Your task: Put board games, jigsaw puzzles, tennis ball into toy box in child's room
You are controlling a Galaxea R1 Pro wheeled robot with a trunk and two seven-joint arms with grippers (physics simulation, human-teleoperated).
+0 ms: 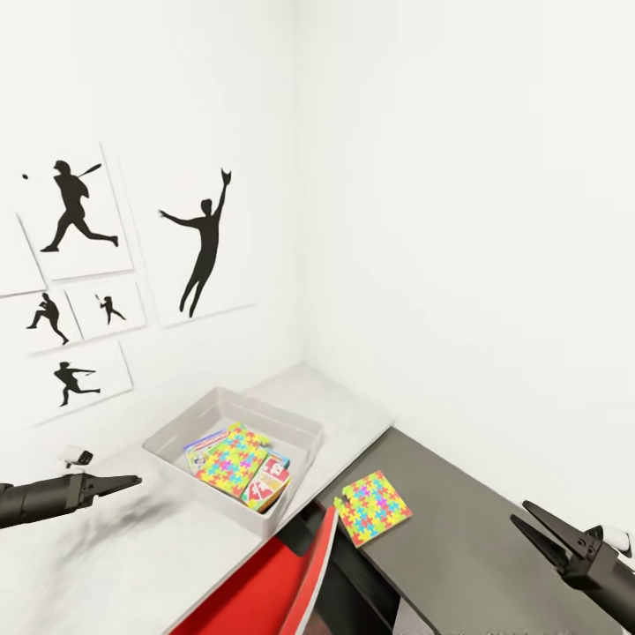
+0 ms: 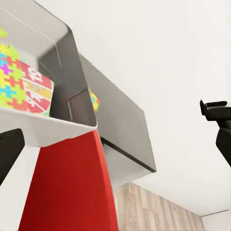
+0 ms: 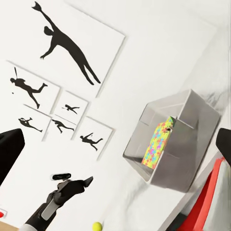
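Closest to us in the head view, bottom centre, is the glossy red chair [image 1: 265, 586] back. Our left gripper [image 1: 123, 482] pokes in at lower left with its dark fingers spread wide open, empty. Our right gripper [image 1: 536, 522] sits at lower right, fingers spread in a V, also empty.

Just past the chair, one jigsaw puzzle [image 1: 372, 507], a thin flat square of bright interlocking pieces, lies on the matte dark-grey section of the table [image 1: 467, 520], right by the step up to the light grey top. On that top sits the toy box [image 1: 300, 441], a shallow pale bin with sloping walls. Inside it, the second puzzle [image 1: 231, 459] lies over the board games [image 1: 269, 481].

The right wrist view adds something the head view misses: the tennis ball [image 3: 97, 225], small and yellow-green, at its bottom edge on the pale tabletop beside the left arm.

On the back wall hang the black silhouette pictures [image 1: 205, 242].
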